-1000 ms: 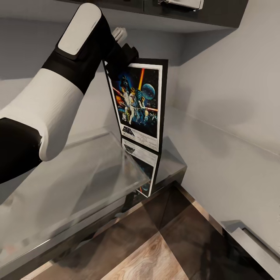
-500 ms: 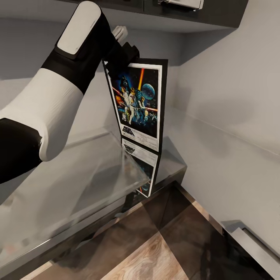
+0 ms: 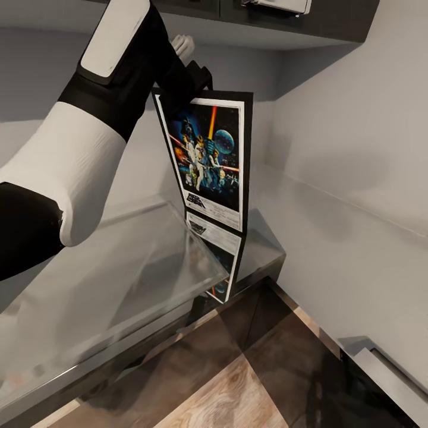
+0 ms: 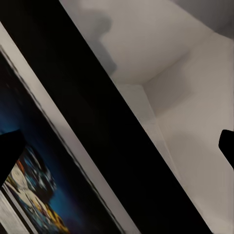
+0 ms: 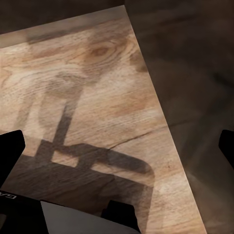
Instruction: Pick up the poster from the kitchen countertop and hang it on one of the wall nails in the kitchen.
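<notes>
Glossy pale grey fills the lower left of the head view: that's the kitchen countertop (image 3: 119,267), shiny enough to mirror the picture above it, with dark cabinet fronts below its edge. Wood-grain floor (image 3: 238,380) runs along the bottom centre, plain grey wall (image 3: 356,154) takes the right side, and dark upper cabinets (image 3: 285,18) line the top. Up in the centre hangs the poster (image 3: 211,157), upright with a slight lean, black frame, white inner border, blue and orange figures, its bottom edge just above the worktop near the corner. The left gripper (image 3: 178,89) is open at the poster's top edge, the white and black arm sweeping in from the left. From the left wrist the frame (image 4: 112,136) cuts diagonally across. The right gripper (image 5: 122,146) hangs over the floor, fingertips (image 5: 9,148) spread wide, nothing between them.
</notes>
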Controlling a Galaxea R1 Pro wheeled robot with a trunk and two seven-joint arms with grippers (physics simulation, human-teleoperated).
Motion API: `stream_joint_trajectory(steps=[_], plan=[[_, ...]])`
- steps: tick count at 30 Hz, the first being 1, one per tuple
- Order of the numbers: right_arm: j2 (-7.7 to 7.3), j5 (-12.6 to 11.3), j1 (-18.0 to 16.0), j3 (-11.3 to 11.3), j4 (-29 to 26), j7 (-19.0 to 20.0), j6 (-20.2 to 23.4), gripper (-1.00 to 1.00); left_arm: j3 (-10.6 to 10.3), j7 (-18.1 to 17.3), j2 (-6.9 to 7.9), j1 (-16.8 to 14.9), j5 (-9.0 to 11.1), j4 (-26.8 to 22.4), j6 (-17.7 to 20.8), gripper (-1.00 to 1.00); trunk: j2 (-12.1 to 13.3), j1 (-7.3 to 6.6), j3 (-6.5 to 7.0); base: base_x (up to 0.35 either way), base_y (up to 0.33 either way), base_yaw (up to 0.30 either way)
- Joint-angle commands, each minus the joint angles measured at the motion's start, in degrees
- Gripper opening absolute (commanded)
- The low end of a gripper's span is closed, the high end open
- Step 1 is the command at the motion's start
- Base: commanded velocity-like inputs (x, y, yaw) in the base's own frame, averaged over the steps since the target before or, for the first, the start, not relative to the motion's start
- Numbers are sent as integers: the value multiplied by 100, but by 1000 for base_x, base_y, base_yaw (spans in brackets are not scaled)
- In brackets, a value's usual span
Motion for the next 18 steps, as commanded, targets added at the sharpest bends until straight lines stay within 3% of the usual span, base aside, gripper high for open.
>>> stream_joint_trajectory(steps=[1,18], plan=[[-4,5,-4,44,1,-51,-6,100,-3,33,0,-6,19,-3,30,100,-2,0,-5,0,0,0],[-4,5,-5,44,1,-51,-6,100,-3,43,0,-8,36,-10,31,100,-2,0,-5,-40,0,0]])
